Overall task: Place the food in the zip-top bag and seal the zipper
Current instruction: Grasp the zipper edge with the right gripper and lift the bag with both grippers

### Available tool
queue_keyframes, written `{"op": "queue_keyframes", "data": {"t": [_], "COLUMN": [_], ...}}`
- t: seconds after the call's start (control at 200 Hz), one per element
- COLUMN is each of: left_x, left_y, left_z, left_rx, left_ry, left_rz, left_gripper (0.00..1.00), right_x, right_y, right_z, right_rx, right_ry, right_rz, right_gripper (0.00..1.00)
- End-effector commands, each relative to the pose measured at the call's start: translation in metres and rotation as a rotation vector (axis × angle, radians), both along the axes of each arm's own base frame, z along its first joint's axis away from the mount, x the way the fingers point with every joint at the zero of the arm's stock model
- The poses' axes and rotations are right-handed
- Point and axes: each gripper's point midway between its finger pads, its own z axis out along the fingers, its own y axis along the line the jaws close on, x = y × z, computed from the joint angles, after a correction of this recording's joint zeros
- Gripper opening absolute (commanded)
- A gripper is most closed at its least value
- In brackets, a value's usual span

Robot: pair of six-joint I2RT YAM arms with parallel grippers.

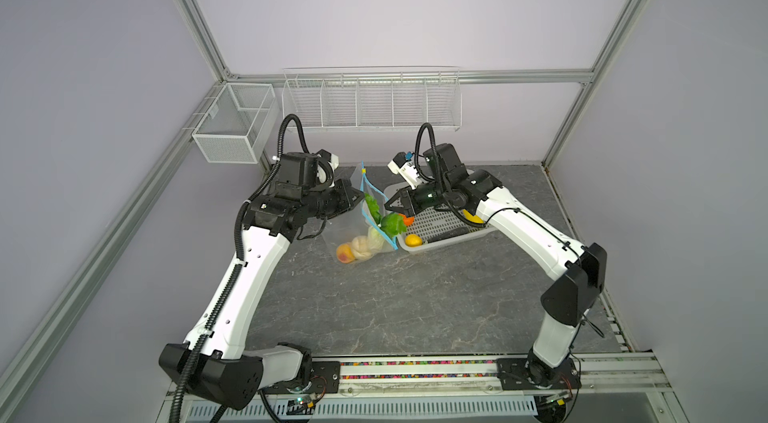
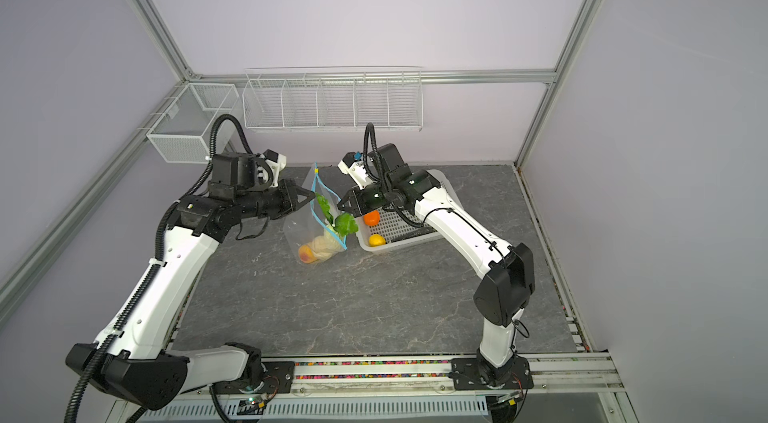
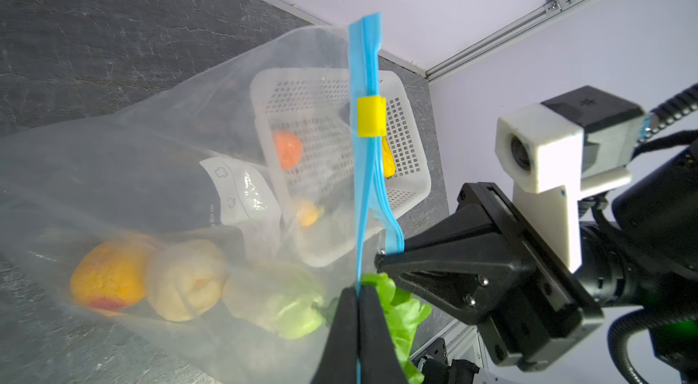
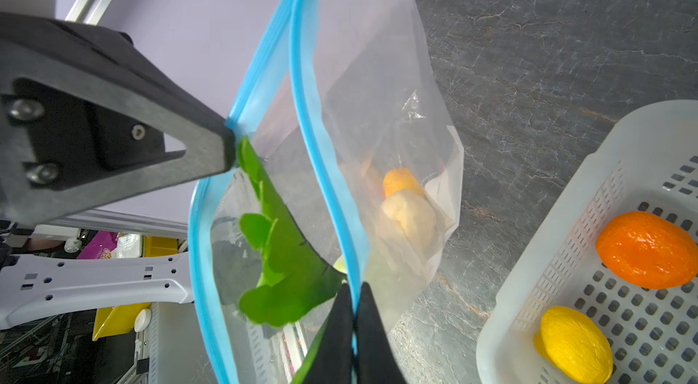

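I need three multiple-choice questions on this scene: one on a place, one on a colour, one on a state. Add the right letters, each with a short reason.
1. Where is the leafy green toy vegetable? A in the white perforated plastic basket; B in the clear plastic bag's mouth; C on a plate.
2. What colour is the small slider on the light-blue zipper strip? A red; B black; C yellow.
3. The bag's mouth is: A pulled open by the left gripper and right gripper; B sealed; C untouched.
1 B: it sits between the blue edges, outside the basket. 2 C: plainly yellow. 3 A: each pinches one edge.
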Motion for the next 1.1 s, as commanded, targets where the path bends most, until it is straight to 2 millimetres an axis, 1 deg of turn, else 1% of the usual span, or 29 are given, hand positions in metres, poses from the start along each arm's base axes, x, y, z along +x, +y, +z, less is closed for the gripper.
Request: {"op": "queue_keyframes", "data": {"t": [0.0, 0.075, 0.165, 0.255, 0.38, 0.455, 0.535, 0.675, 0.765, 0.835, 0.89, 0.98, 1.095], "left_x": [-0.003, -0.005, -0.009, -0.014, -0.022, -0.026, -0.028, -0.029, -0.027, -0.024, -0.022, -0.023, -0.027], "left_y": [0.006, 0.012, 0.020, 0.027, 0.035, 0.039, 0.042, 0.057, 0.071, 0.076, 0.077, 0.081, 0.094], "left_z": [0.010, 0.016, 0.027, 0.040, 0.057, 0.065, 0.069, 0.064, 0.048, 0.031, 0.024, 0.025, 0.036], "left_rx": [0.013, 0.026, 0.033, 0.039, 0.044, 0.048, 0.060, 0.110, 0.119, 0.104, 0.086, 0.100, 0.122], "left_ry": [-0.018, -0.028, -0.057, -0.085, -0.121, -0.139, -0.149, -0.137, -0.100, -0.066, -0.046, -0.048, -0.076], "left_rz": [0.017, 0.033, 0.061, 0.085, 0.109, 0.123, 0.133, 0.171, 0.209, 0.222, 0.220, 0.226, 0.256], "left_gripper": [0.00, 0.00, 0.00, 0.00, 0.00, 0.00, 0.00, 0.00, 0.00, 0.00, 0.00, 0.00, 0.00], "right_x": [-0.007, -0.007, -0.008, -0.005, -0.006, -0.007, -0.008, -0.014, -0.018, -0.022, -0.024, -0.026, -0.028], "right_y": [-0.005, -0.008, -0.010, -0.012, -0.008, -0.004, 0.001, 0.010, 0.016, 0.026, 0.035, 0.044, 0.053], "right_z": [0.024, 0.031, 0.041, 0.044, 0.055, 0.060, 0.062, 0.068, 0.075, 0.075, 0.073, 0.073, 0.074], "right_rx": [0.013, 0.013, 0.027, 0.032, 0.055, 0.066, 0.071, 0.086, 0.094, 0.095, 0.099, 0.106, 0.133], "right_ry": [-0.029, -0.051, -0.073, -0.093, -0.112, -0.115, -0.120, -0.118, -0.131, -0.139, -0.119, -0.109, -0.100], "right_rz": [-0.030, -0.045, -0.056, -0.073, -0.066, -0.056, -0.045, -0.015, -0.001, 0.020, 0.044, 0.065, 0.076], "right_gripper": [0.07, 0.07, 0.07, 0.07, 0.07, 0.07, 0.07, 0.07, 0.07, 0.07, 0.07, 0.07, 0.07]}}
